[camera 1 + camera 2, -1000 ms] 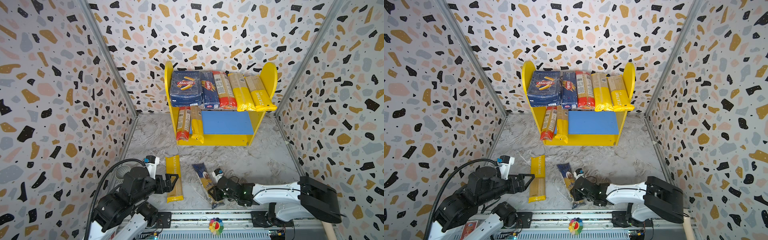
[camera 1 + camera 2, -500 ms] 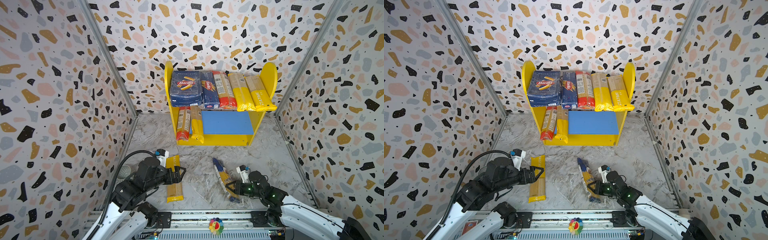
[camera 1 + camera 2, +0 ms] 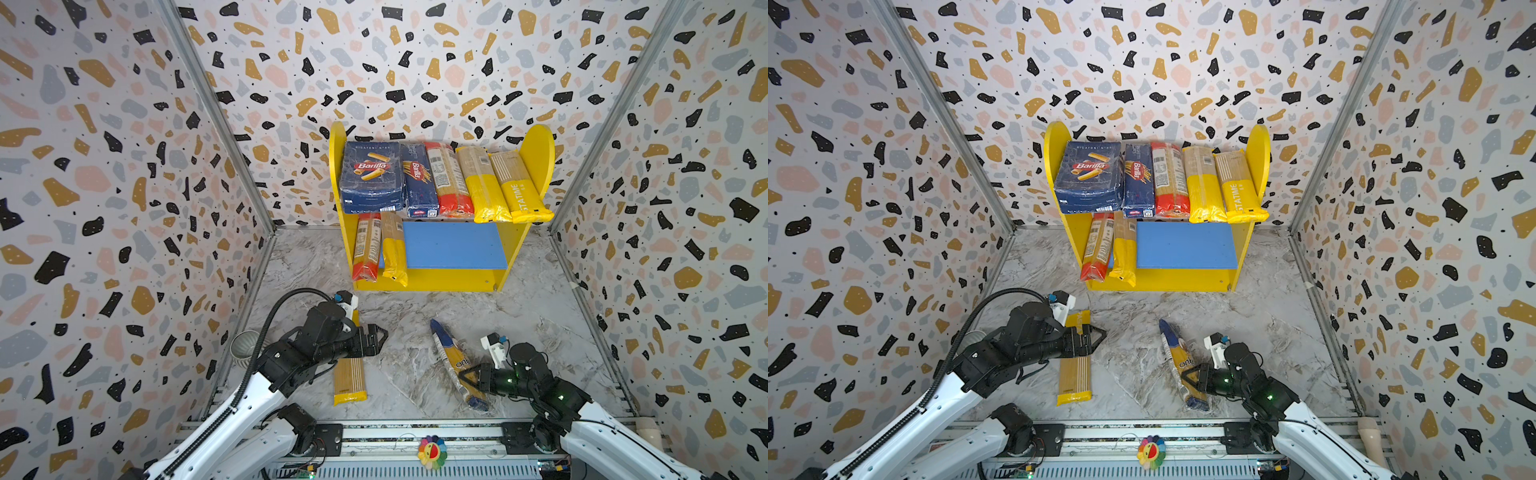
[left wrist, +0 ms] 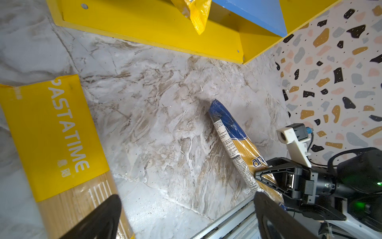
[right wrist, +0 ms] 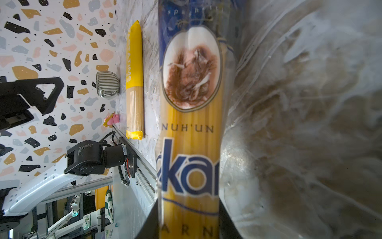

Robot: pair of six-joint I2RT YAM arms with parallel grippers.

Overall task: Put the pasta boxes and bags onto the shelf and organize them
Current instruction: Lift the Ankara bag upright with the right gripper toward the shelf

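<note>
Blue ankara bag slants over bench, pinched tight in right tool. Left tool hangs spread wide, empty, above yellow bag.

A robot lab test cell: terrazzo-print walls, marble-look floor, aluminium rail.

In both top views the left arm hid the middle of the yellow-ended packet, cartons and packets covered the shelf's upper board, and the right wrist view's edge cut off the ankara bag.
</note>
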